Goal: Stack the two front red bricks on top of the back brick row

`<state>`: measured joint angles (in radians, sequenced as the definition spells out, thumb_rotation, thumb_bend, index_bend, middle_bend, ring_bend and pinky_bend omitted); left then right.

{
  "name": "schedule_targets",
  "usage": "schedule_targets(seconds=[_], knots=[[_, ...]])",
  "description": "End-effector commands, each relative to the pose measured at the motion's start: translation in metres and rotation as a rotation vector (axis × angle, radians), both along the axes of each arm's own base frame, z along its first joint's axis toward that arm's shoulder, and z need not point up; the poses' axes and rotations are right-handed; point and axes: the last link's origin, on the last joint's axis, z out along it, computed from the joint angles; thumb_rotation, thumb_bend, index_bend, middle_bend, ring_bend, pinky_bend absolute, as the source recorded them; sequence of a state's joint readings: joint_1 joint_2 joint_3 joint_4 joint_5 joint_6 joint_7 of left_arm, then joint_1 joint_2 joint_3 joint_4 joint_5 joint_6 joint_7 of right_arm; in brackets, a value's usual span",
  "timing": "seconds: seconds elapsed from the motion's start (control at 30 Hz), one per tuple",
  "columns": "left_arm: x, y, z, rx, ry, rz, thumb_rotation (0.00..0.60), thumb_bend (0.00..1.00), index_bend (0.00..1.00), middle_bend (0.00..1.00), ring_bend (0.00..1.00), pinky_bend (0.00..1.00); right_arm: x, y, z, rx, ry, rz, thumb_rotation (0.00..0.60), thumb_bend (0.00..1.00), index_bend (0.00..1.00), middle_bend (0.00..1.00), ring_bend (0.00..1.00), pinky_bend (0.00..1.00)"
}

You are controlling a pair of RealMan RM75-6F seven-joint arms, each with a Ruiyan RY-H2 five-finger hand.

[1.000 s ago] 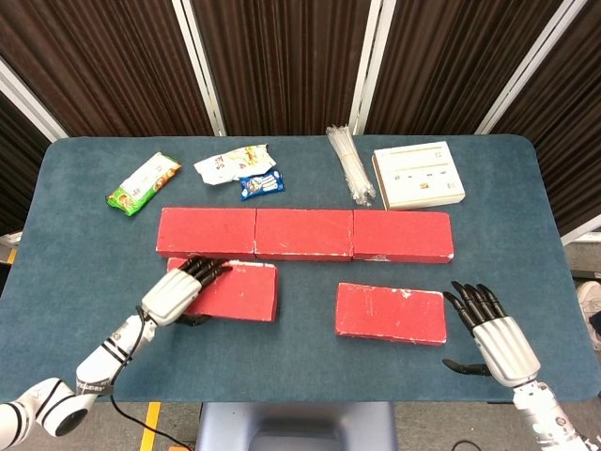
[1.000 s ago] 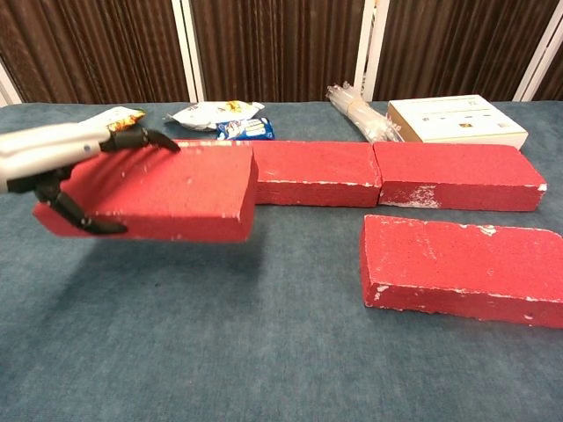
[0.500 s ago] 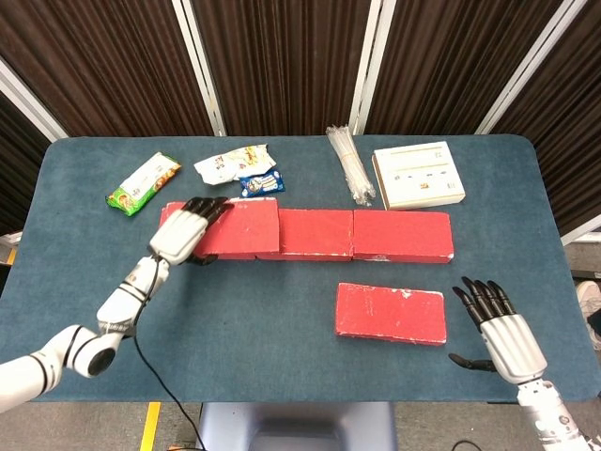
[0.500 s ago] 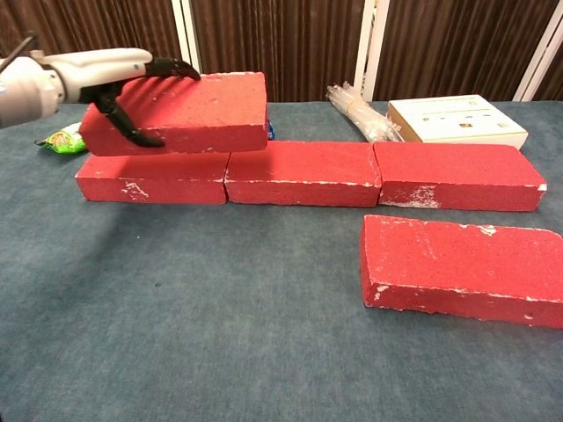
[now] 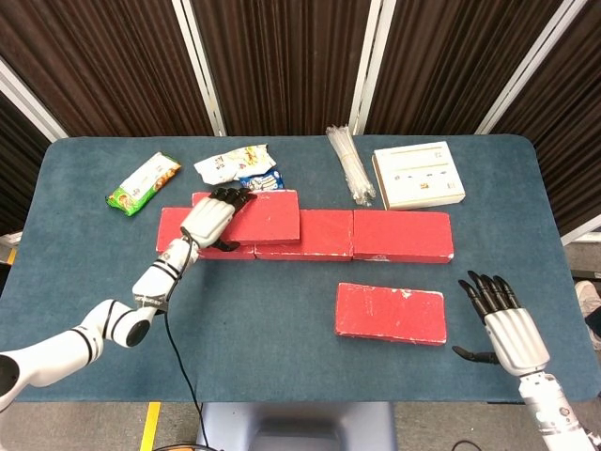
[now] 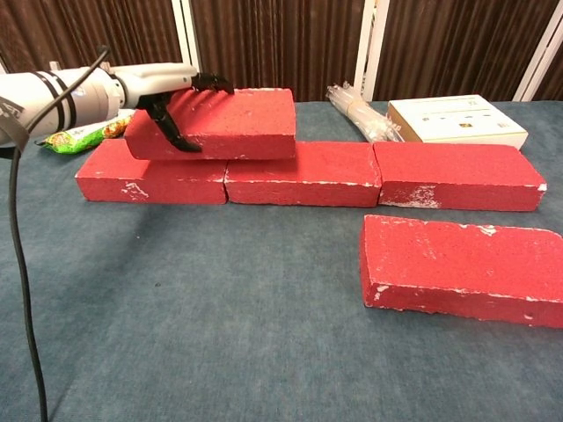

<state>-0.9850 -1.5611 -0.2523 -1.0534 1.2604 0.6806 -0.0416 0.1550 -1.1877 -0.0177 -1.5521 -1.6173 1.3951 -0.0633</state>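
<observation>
**Brick held over the back row, release not yet safe**

Blue cloth table, dark curtains behind. My left hand [image 5: 211, 218] grips one red brick [image 6: 215, 123] at centre left, above the back row [image 5: 376, 235], across a seam. Letting go off-centre could tip it. My right hand [image 5: 505, 324], lower right, is spread and holds nothing, near the second front brick [image 5: 391, 313].

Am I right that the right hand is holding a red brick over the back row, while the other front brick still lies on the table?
Not quite: the left hand holds that brick, as the chest view shows. The right hand is open, beside the other front brick, which lies on the table.
</observation>
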Motion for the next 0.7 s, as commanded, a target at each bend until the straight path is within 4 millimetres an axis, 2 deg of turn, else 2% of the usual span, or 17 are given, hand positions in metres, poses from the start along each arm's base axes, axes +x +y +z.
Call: schedule_targets(seconds=[0.03, 0.33, 0.53, 0.7], knots=[[-0.0015, 0.0006, -0.0105, -0.018, 0.003, 0.008, 0.6, 0.36, 0.09, 0.74, 0.66, 0.75, -0.0002, -0.001, -0.0006, 0.002, 0.001, -0.001, 0.532, 0.12, 0.0, 0.0, 0.0, 0.0], [-0.0059, 0.0022, -0.0177, -0.033, 0.024, 0.016, 0.6, 0.36, 0.08, 0.68, 0.61, 0.64, -0.0006, -0.0015, -0.0007, 0.0, 0.003, -0.005, 0.533, 0.12, 0.0, 0.0, 0.0, 0.0], [-0.0056, 0.0009, -0.018, -0.041, 0.013, 0.016, 0.6, 0.35, 0.06, 0.56, 0.46, 0.5, -0.0009, -0.0021, -0.0017, 0.002, 0.006, -0.008, 0.532, 0.12, 0.0, 0.0, 0.0, 0.0], [-0.0069, 0.0013, -0.0185, -0.051, 0.014, 0.027, 0.6, 0.33, 0.03, 0.45, 0.34, 0.42, -0.0008, -0.002, -0.0015, 0.001, 0.006, -0.008, 0.532, 0.12, 0.0, 0.0, 0.0, 0.0]])
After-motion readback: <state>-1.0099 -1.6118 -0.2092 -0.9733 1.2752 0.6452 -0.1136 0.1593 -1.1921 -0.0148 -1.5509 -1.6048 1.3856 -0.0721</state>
